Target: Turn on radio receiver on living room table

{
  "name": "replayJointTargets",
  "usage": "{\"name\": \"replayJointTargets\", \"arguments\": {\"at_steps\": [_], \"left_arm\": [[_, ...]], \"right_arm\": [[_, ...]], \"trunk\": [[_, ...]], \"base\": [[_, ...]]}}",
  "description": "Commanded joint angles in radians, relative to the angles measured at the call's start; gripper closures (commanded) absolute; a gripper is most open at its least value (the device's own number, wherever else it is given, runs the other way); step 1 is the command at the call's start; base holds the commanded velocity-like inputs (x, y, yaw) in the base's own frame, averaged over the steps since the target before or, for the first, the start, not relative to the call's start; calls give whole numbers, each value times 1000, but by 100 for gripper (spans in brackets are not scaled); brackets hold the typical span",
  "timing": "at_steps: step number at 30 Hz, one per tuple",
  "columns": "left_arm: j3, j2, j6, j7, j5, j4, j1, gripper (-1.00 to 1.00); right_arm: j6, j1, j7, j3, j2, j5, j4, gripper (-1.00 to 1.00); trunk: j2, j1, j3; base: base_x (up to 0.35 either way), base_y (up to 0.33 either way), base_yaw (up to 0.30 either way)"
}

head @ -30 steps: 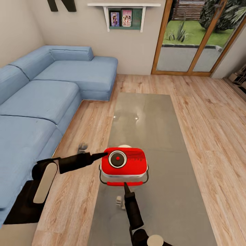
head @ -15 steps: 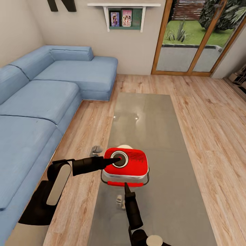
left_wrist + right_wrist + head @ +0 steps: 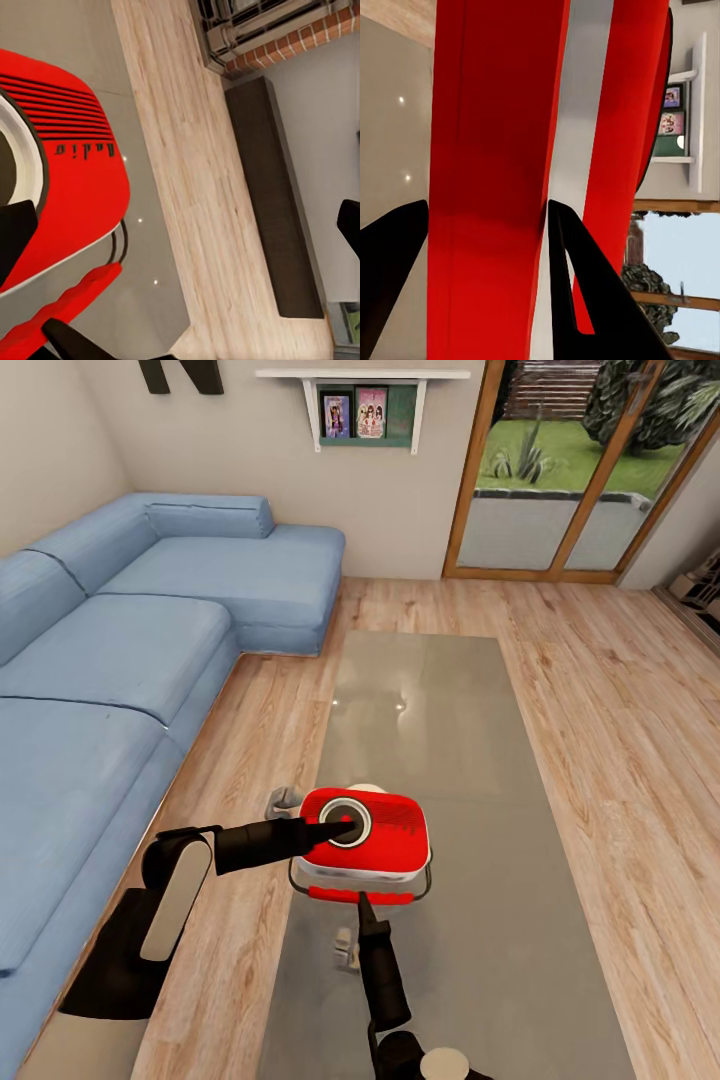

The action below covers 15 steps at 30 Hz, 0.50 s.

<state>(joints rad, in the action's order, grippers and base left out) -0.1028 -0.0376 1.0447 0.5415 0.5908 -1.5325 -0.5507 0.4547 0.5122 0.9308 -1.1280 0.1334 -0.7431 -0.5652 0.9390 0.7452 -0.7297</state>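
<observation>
The red radio receiver [image 3: 380, 840] lies on its back near the left edge of the glossy grey table [image 3: 470, 740], with its white-ringed dial [image 3: 346, 822] and grille facing up. My left gripper [image 3: 343, 827] reaches in from the left. It is open, and one finger [image 3: 13, 236] rests on the dial [image 3: 26, 169]. My right gripper [image 3: 361, 905] comes from the near side and is shut on the red grip of the radio's wire handle [image 3: 360, 896]. In the right wrist view that red grip [image 3: 487, 150] sits between the two fingers [image 3: 577, 292].
A blue sectional sofa [image 3: 120, 650] runs along the left, with a strip of wood floor [image 3: 260, 740] between it and the table. Glass doors [image 3: 560, 470] and a wall shelf [image 3: 365, 410] are at the back. A dark low box [image 3: 270, 195] and brick fireplace [image 3: 300, 37] lie beyond the table.
My left gripper slid right from the radio's left edge onto the dial. The radio, its handle and my right gripper then shifted slightly left together.
</observation>
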Motion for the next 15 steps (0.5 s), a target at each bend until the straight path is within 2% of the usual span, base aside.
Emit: {"name": "replayJointTargets", "arguments": {"at_steps": [1,7,15], "left_arm": [[0,1,0,0,0,0,0,-100],[-1,18,0,-1,0,0,0,-100],[0,19,0,0,0,0,0,-100]], "right_arm": [[4,0,2,-1,0,-6,-1,100],[5,0,2,-1,0,-5,-1,100],[7,0,3,0,-2,-5,-1,100]], "trunk": [[0,0,0],[0,0,0],[0,0,0]], "base": [[0,0,0],[0,0,0],[0,0,0]]}}
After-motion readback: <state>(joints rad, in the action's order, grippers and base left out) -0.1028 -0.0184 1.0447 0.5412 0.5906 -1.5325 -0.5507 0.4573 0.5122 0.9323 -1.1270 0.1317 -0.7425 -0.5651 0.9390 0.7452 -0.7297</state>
